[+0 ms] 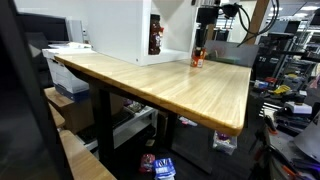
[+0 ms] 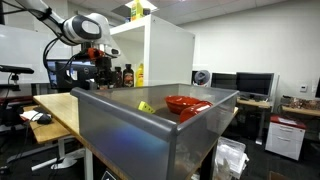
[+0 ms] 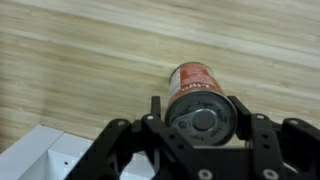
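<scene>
a long wooden bench (image 1: 170, 85) with a pale butcher-block top fills an exterior view of a cluttered lab. a tall white cabinet (image 1: 120, 30) stands along its far edge. in an exterior view from another side, a grey bin (image 2: 150, 135) fills the foreground, with a red bowl (image 2: 186, 103) inside; the bin rests on a wooden top. the panda arm (image 2: 82, 27) reaches down over the bench beside the cabinet, where a few bottles (image 2: 128, 74) stand.

under the arm is a small red can (image 3: 190, 82) with a grey lid. it seems to be upright on bare wood near the bench's far edge, just beside the cabinet and well apart from the bin. the gripper (image 3: 197, 108) hangs straight over it. in the wrist view the black fingers (image 3: 155, 106) flank the can on both sides, set partway apart rather than wide. whether the pads touch the can cannot be told.

judged from this, the step in hand is a grasp on the can — jaws placed, grip not confirmed. the next move calls for an even squeeze on the round wall, centred so the can neither tips nor slips out.
</scene>
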{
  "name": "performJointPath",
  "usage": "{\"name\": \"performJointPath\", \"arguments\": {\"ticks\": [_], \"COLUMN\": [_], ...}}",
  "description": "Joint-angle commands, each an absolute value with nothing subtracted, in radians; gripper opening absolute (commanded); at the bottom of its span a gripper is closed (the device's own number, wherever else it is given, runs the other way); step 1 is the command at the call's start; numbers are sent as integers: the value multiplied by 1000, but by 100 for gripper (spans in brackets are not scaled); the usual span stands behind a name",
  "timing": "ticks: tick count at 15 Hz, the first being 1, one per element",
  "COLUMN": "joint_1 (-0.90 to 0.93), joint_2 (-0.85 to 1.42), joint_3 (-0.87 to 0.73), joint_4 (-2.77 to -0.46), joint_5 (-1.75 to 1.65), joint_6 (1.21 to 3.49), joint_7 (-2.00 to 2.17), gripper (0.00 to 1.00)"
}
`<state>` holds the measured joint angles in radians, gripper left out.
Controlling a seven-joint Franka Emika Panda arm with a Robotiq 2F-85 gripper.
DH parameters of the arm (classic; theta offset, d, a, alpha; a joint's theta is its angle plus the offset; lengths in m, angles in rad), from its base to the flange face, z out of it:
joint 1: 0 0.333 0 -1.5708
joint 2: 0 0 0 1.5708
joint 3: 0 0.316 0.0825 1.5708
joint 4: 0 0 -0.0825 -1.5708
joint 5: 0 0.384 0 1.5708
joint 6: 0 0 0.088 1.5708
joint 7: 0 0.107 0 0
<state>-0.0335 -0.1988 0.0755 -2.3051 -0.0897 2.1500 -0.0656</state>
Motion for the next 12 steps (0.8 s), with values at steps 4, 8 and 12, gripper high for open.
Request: {"name": "performJointPath", "arguments": {"ticks": [4,8,12], "joint_1": [-5,10,25], "joint_2": [-252,-281,-276], "joint_3": [52,36,16], "joint_4": [-2232,-2137,-1990], "joint_5": [-89,-68,-51], "joint_6": [2076,2008,1811], "joint_7": [-100,-133,-195], "gripper": [34,34,34]}}
